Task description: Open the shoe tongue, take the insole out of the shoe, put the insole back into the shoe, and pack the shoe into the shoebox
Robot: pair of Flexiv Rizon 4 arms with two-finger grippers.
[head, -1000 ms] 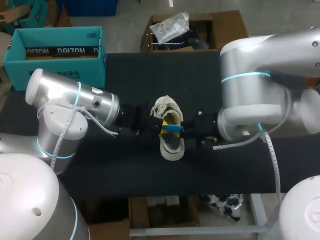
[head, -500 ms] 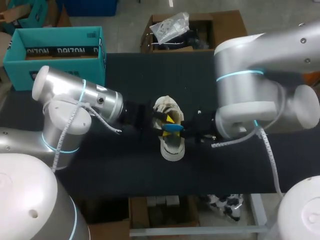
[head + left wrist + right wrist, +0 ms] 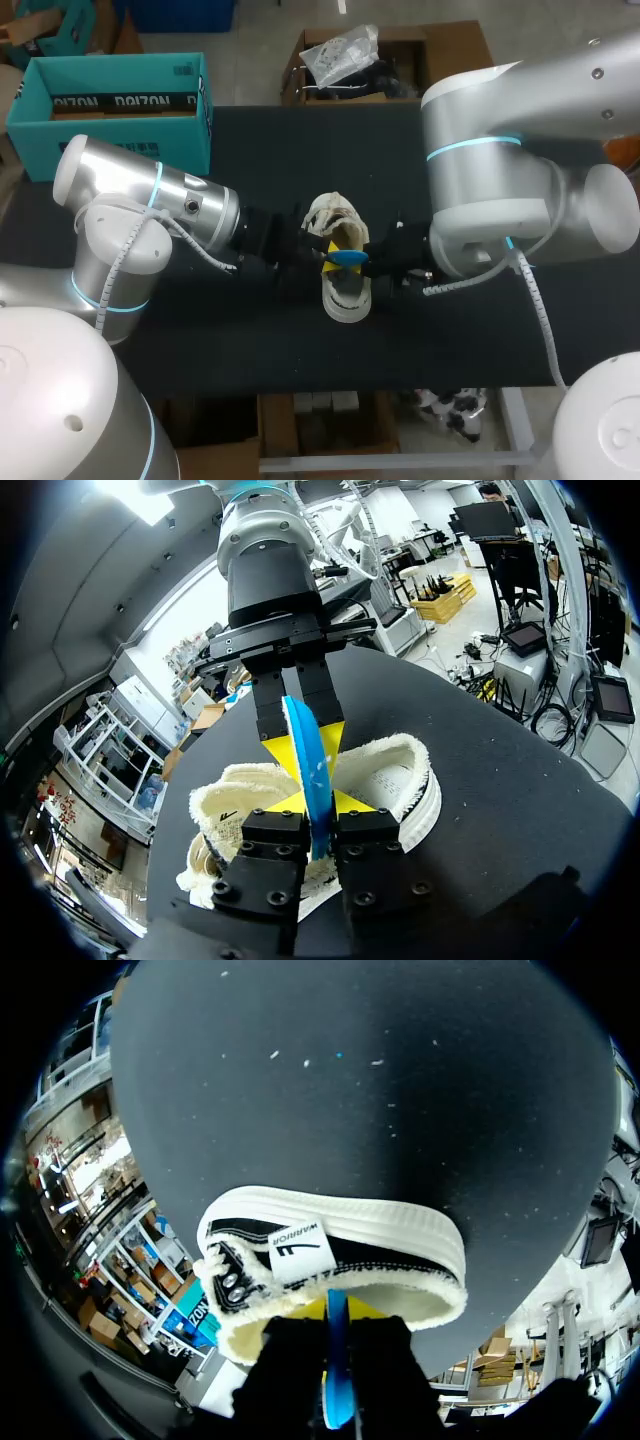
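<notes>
Left gripper [image 3: 320,806] and right gripper [image 3: 337,1328] both pinch the insole [image 3: 347,257] over the shoe [image 3: 345,1250].

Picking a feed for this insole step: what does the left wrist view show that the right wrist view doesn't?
Left wrist only: the left gripper opposite the right gripper, both clamping the blue insole above the shoe's opening. Right wrist only: the shoe's outer side, with black stripe, label patch and eyelets. Both: the insole on edge in that view's own grip, shoe on the table.
</notes>
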